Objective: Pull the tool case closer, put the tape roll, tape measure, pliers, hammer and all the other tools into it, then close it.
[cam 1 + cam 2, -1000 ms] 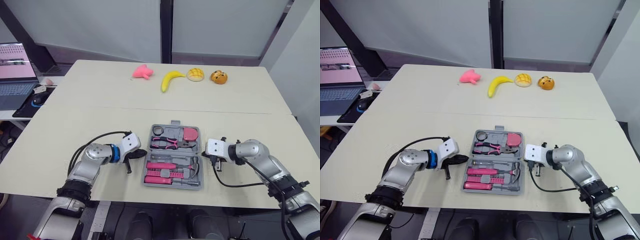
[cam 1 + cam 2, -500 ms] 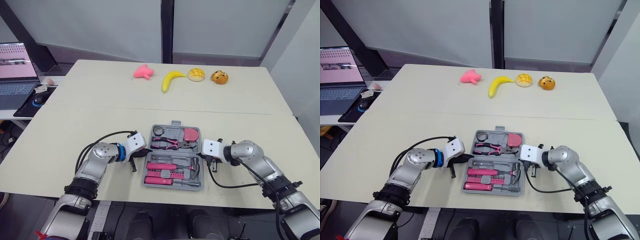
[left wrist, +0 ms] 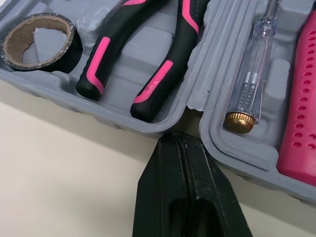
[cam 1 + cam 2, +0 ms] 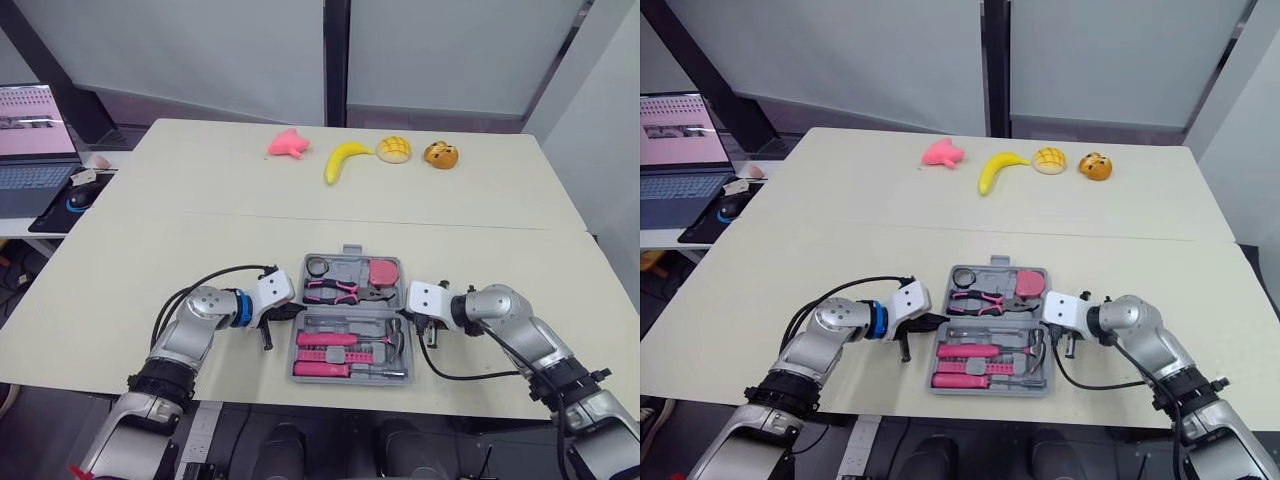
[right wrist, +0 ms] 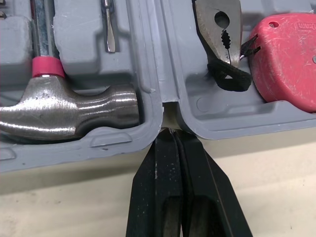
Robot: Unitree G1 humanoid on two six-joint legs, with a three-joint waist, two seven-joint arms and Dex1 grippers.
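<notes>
pink toy (image 4: pixel 285 143) | banana (image 4: pixel 343 160) | bun (image 4: pixel 392 149) | orange toy (image 4: pixel 438 154) | laptop (image 4: pixel 30 150)

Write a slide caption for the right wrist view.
Shut right end effector at the hinge gap of the open tool case, with hammer, pliers and tape measure packed inside.

tool case (image 4: pixel 350 247): one
pliers (image 3: pixel 168 69): one
tape roll (image 3: pixel 71 49): one
tape measure (image 5: pixel 286 59): one
hammer (image 5: pixel 64 111): one
my fingers (image 3: pixel 158 187): four

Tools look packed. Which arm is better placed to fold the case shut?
Marginally the right: the right gripper, shut, sits in the hinge notch of the tool case; the left gripper, also shut, sits just beside the hinge.
</notes>
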